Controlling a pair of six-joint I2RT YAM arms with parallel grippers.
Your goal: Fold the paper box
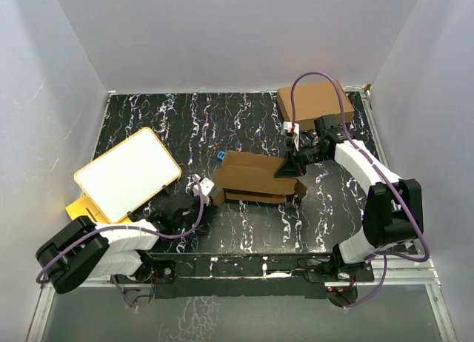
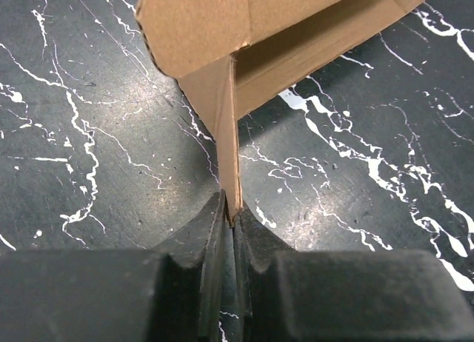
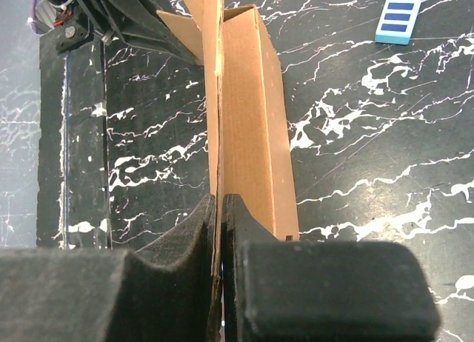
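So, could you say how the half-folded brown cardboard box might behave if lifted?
The paper box looks thin, so probably light. Held only by flaps in the left gripper and right gripper, it would likely flex at creases.

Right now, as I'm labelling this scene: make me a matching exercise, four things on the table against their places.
Things: 1 paper box; 2 larger brown box; 3 white board; 4 blue piece.
Places: A left edge of the table; B far right corner; C centre, pinched by left gripper and right gripper; D just beyond the paper box.
Pairs: 1-C; 2-B; 3-A; 4-D.
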